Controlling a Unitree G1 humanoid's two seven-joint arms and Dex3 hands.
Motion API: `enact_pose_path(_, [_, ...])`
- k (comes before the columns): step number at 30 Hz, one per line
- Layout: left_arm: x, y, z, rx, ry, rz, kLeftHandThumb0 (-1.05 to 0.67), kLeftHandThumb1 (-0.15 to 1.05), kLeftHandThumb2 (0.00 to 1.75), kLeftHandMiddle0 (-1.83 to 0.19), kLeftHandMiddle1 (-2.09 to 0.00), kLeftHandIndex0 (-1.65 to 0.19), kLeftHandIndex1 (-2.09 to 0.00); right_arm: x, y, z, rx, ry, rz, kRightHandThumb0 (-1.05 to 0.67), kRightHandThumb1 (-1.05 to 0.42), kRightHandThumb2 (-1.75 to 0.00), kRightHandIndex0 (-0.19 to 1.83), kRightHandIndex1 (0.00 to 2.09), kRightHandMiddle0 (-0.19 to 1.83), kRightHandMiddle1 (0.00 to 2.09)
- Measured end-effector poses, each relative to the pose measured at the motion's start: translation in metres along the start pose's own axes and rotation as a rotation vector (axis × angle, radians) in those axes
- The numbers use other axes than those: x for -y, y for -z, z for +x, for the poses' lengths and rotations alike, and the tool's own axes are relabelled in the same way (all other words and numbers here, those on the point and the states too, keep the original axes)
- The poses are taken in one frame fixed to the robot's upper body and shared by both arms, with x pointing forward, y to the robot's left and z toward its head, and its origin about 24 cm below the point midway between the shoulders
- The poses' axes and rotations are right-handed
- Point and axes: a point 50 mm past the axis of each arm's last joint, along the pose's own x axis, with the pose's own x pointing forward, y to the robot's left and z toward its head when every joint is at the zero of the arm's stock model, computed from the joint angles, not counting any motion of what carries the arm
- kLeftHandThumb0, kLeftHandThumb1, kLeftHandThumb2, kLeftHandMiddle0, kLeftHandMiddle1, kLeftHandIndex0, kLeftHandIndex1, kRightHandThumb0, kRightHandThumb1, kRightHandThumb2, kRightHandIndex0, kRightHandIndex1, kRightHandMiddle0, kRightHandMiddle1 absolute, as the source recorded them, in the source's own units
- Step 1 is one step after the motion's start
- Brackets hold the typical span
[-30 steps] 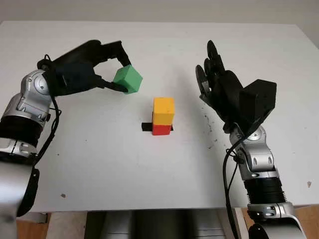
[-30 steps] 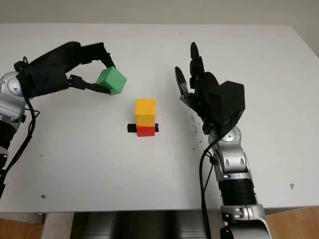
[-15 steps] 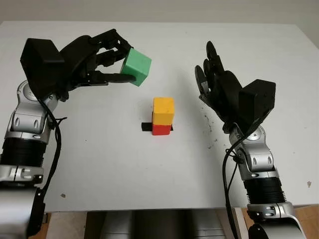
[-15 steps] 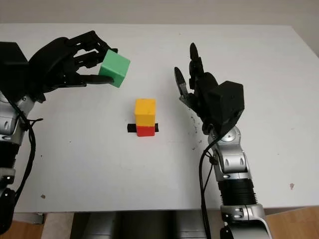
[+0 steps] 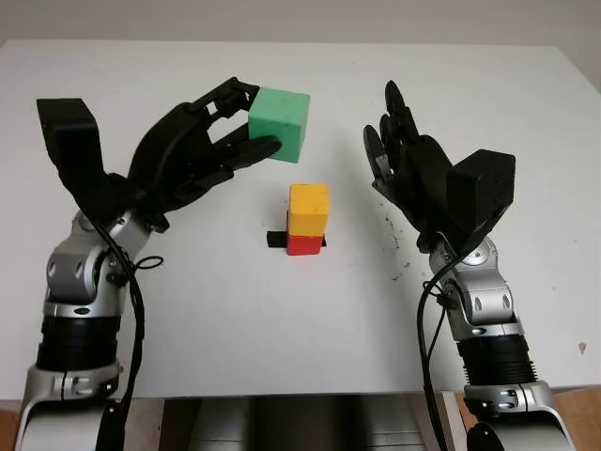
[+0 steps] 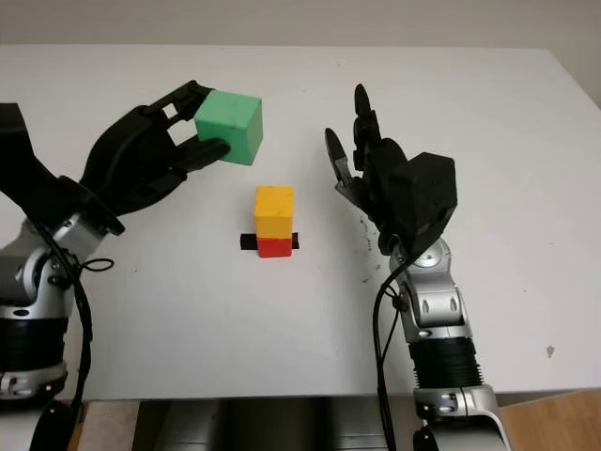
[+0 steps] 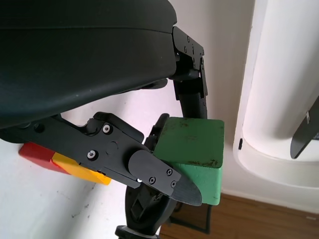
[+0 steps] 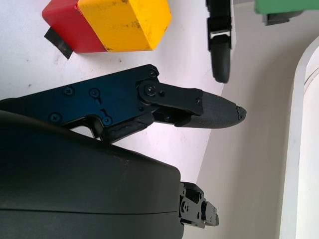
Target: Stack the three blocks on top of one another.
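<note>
- Done: I see the yellow block sitting on the red block, mid-counter.
- Left: my left hand has its fingers clamped on the green block, raised up beside the stack and not yet placed.
- My right hand is open, near the stack.

The left robot hand grips the green block; beyond it, the yellow block touches the red block.

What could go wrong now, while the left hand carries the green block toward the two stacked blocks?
1. The left hand grips the green block only at its fingertips, so it might slip before placement.
2. The yellow block sits loosely on the red block; an off-centre landing could topple both.
3. The open right hand hovers nearby and might bump the stack.
</note>
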Motion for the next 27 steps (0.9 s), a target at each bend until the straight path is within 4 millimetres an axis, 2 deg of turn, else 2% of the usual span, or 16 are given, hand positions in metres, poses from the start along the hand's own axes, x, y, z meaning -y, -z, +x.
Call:
enact_pose_path(6, [0.012, 0.022, -0.001, -0.005, -0.038, -0.006, -0.48, 1.04, 0.06, -0.16, -0.03, -0.3, -1.56, 0.0, -0.001, -0.001, 0.004, 0.002, 0.002, -0.68, -1.05, -0.57, -0.19, 0.0, -0.19, 0.0])
enact_pose_path(13, [0.021, 0.029, 0.0, 0.025, -0.081, 0.059, -0.45, 1.05, 0.11, -0.06, -0.03, -0.19, -1.67, 0.001, -0.001, -0.001, 0.004, 0.004, 0.006, -0.68, -1.05, -0.57, -0.19, 0.0, -0.19, 0.0])
enact_pose_path(27, [0.028, 0.043, -0.001, 0.041, -0.178, 0.14, -0.51, 1.05, 0.1, -0.07, -0.06, -0.21, -1.72, 0.001, -0.001, -0.002, -0.001, 0.007, 0.006, -0.66, -1.05, -0.57, -0.19, 0.0, -0.19, 0.0])
